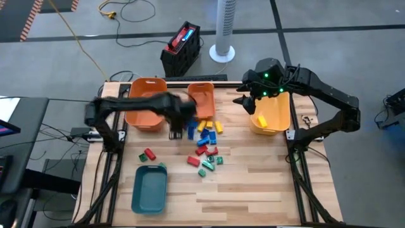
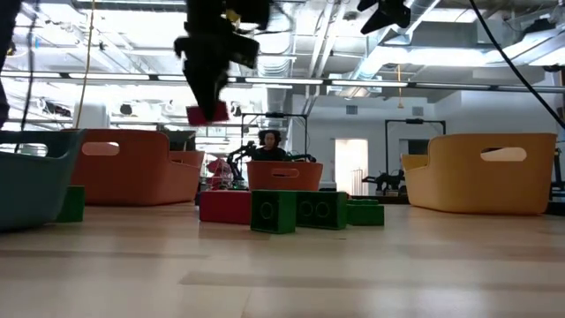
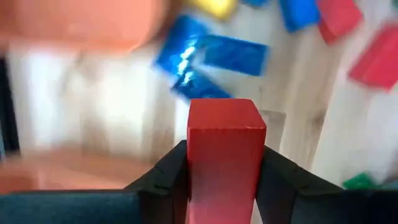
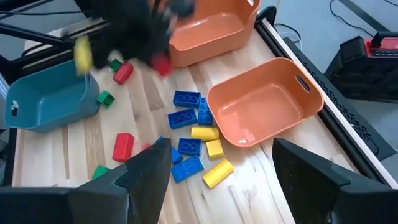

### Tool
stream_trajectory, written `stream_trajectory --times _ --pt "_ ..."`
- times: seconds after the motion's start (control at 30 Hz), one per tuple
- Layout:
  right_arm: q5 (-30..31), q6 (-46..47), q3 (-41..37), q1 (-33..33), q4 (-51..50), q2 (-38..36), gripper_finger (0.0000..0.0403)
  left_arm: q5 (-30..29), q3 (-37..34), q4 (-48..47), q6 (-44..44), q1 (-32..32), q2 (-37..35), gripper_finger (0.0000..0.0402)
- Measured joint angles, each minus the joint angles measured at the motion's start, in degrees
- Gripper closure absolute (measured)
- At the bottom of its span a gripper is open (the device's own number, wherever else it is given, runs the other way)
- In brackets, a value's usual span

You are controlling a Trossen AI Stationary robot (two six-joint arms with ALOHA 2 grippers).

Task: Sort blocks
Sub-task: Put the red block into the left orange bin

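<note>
The left gripper [image 3: 224, 180] holds a red block [image 3: 225, 146] pinched between its fingers, lifted clear of the table [image 1: 253, 190] near the two orange bins [image 1: 147, 101] at the back edge. The remaining blocks [image 1: 205, 145] lie scattered mid-table, in front of those bins. The right gripper [image 1: 248, 98] waits with jaws wide over the yellow bin [image 1: 272, 117] at the back right. The step in hand seems to be carrying red to its bin; next calls for centring over a bin and letting go.
</note>
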Motion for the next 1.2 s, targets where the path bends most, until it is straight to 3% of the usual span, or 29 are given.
stream_trajectory --times 0.2,0.33,0.5,0.77,1.0,1.1,1.2 --pt "-0.02 -0.37 0.0 0.0 0.4 0.0 0.0113 3.61 -11.79 0.44 -11.22 16.76 -13.45 0.0277" --pt "0.0 -0.4 0.0 -0.03 2.03 0.0 0.0113 10.47 -22.4 5.18 -12.75 25.73 -16.5 0.0277" --pt "0.0 1.49 0.0 -0.37 2.0 -0.01 0.0113 11.01 -28.95 11.9 -15.86 30.37 -15.8 0.0277" --pt "0.0 3.86 0.0 -0.37 2.22 0.0 0.0113 8.44 -32.25 14.45 -19.41 33.7 -11.06 0.0276" --pt "0.24 4.06 0.0 -0.38 2.29 0.0 0.0113 11.35 -31.12 16.94 -20.2 33.63 -10.82 0.0112" --pt "0.39 3.66 0.0 -1.28 2.28 0.0 0.0113 10.0 -28.42 16.41 -18.41 33.63 -13.17 0.0093" --pt "0.52 3.62 0.0 -2.71 2.26 0.0 0.0113 8.6 -25.3 16.56 -17.1 33.55 -15.79 0.0101"
